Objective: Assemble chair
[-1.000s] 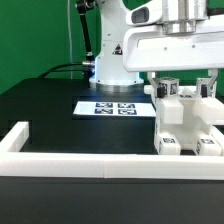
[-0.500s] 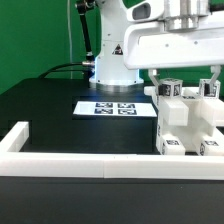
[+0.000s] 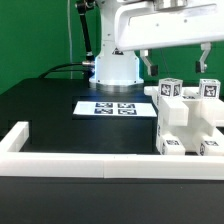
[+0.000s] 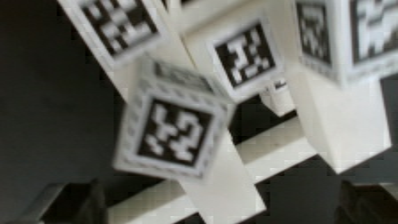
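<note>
Item: chair (image 3: 187,122), blocky white tagged pieces, sitting on the black worktop (image 3: 55,105) at the exterior view's right, against the white border rail (image 3: 80,165). Likely stiff, light, smooth-faced; best gripped across a narrow post. End effector (image 3: 177,64) hanging released above it, holding nothing. Open room lying toward the marker board (image 3: 112,107).

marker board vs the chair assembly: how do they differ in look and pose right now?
1. The thin flat white marker board lies flat on the black table; the chunky matte-white chair assembly stands up in blocky posts.
2. The marker board's tags sit together on its top face; the chair's tags are spread over several block faces.
3. The marker board sits toward the middle; the chair sits at the exterior view's right, against the white border rail.

Both are white and carry black-and-white square tags.
</note>
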Robot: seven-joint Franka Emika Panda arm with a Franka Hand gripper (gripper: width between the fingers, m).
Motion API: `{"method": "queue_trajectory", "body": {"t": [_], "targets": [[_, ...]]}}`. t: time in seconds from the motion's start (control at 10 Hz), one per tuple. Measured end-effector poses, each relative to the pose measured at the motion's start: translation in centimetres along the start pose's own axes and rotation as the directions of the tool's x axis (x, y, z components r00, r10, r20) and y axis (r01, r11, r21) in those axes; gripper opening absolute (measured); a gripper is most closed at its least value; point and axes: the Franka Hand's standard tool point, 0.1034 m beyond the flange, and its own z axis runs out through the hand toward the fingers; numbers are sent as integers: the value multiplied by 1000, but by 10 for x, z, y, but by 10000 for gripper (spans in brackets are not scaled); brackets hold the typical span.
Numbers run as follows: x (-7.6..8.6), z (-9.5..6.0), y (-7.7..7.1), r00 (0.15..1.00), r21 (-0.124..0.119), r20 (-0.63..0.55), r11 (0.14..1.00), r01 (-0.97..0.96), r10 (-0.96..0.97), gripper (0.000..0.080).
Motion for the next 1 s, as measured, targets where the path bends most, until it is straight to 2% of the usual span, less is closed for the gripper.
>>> {"method": "queue_trajectory", "body": {"t": [0.3, 0.5, 0.8, 1.0], "targets": [[0, 3, 1, 1000, -3, 3, 1000, -1, 1, 649], [-2, 5, 3, 982, -16, 8, 982, 189, -189, 649], [4, 5, 8, 909, 1, 48, 910, 414, -414, 649], [3, 6, 9, 922, -3, 46, 923, 385, -384, 649]]}}
